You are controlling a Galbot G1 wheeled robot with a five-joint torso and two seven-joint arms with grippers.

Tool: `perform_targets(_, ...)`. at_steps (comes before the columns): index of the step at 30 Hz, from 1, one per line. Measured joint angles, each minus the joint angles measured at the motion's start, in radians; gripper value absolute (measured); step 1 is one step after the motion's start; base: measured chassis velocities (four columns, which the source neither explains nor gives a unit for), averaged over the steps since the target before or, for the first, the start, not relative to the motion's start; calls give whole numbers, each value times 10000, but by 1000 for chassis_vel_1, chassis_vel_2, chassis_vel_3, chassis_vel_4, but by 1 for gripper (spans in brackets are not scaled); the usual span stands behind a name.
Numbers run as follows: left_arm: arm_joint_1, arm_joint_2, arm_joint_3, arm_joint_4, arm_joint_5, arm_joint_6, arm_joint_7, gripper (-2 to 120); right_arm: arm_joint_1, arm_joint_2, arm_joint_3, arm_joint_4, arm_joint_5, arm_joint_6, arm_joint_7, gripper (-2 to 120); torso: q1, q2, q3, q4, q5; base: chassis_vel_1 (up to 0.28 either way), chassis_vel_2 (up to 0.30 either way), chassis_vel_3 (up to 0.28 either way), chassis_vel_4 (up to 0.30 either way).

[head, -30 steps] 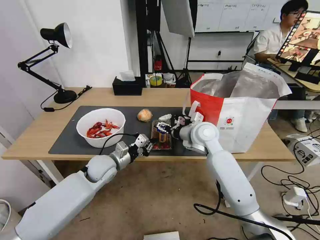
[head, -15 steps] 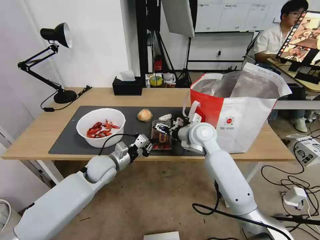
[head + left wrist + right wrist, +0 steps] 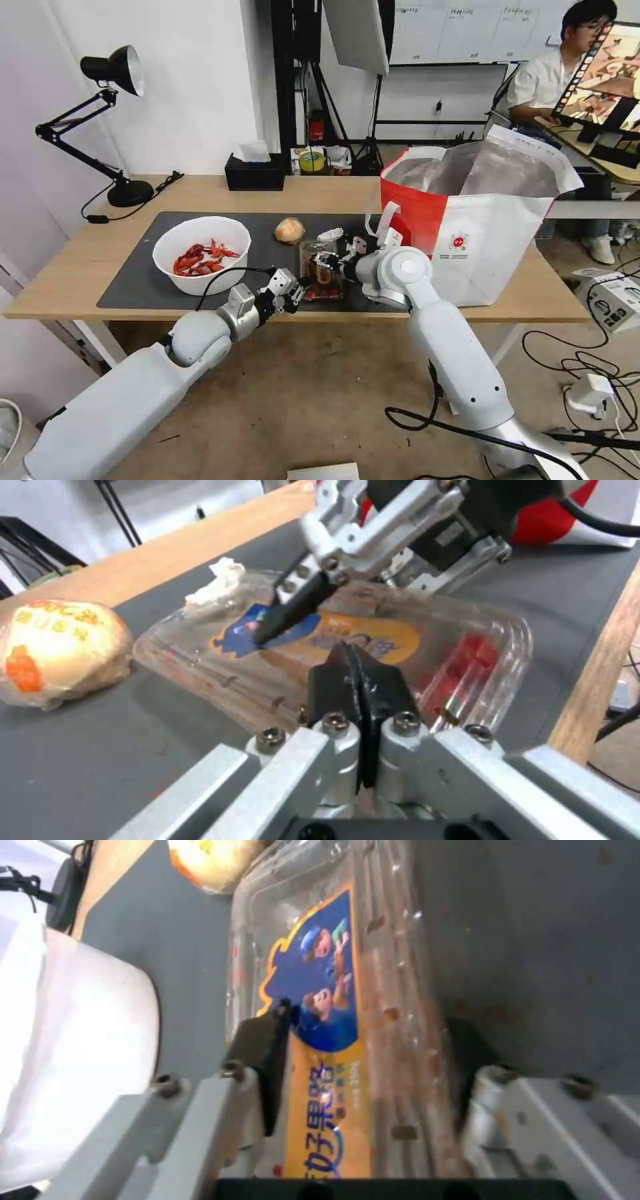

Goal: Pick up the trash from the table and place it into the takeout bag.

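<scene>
Jaws of the right gripper point(image 3: 363, 1065) are closing on the clamshell tray point(image 3: 347, 1005); left gripper point(image 3: 363, 680) closed.

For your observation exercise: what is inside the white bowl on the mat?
Red crayfish shells lie in the bowl, heaped on its floor. Whatever is beneath the heap is covered.

Crowded front edge, open mat behind

The clamshell tray point(image 3: 321, 270) sits boxed in: the right gripper point(image 3: 325, 261) is closing its jaws on it, the left gripper point(image 3: 298, 290), jaws closed, hangs just beside its near end, and the tissue point(image 3: 330, 235) and orange lump point(image 3: 289, 230) lie close behind. Between the white bowl point(image 3: 201, 254) and the tray the dark mat point(image 3: 133, 280) is bare. The takeout bag point(image 3: 477, 220) walls off the right of the surface, its mouth open upward.
</scene>
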Motion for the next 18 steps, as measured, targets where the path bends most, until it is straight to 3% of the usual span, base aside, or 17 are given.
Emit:
perform_targets(11, 249, 36, -229, -59, -2, -90, 0, 0, -41, -104, 36, 11, 3, 5, -19, 2, 0, 0, -1, 0, 0, 0, 0, 0, 0)
perform_targets(18, 540, 162, -558, -212, -14, -156, 0, 0, -79, 3, 70, -18, -14, 8, -19, 0, 0, 1, -1, -1, -1, 0, 0, 0, 0)
